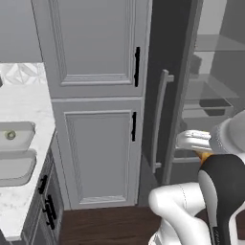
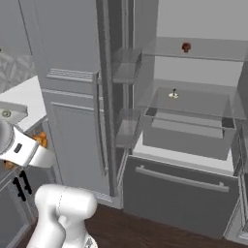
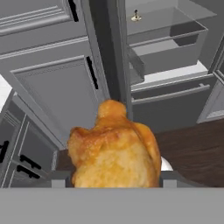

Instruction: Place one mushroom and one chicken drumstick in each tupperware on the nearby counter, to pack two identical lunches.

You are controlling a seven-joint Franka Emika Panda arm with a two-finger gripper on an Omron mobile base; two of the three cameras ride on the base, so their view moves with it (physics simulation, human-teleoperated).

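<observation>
A golden-brown chicken drumstick (image 3: 114, 148) sits clamped in the gripper (image 3: 114, 180), its jaws held wide around the meat, the bony end pointing away from the hand toward the tall grey cabinet (image 3: 57, 83). In the left base view a sliver of the drumstick (image 1: 204, 156) shows orange beside the white hand; in the right base view it (image 2: 40, 140) peeks out behind the wrist, near the cabinet's lower door.

Far left, the white stone bench (image 1: 21, 107) carries two grey tupperware (image 1: 14, 135) trays, one behind the other — the farther tray holds a small pale item, too small to name; the nearer tray (image 1: 14, 168) shows none.

To the right the refrigerator (image 2: 189, 145) stands open. A brown mushroom (image 2: 186, 47) rests on its upper glass shelf, and a small pale object (image 2: 173, 94) lies on the shelf below, above an open grey drawer (image 2: 186, 131). Dark wood floor (image 3: 192, 148) runs beneath.
</observation>
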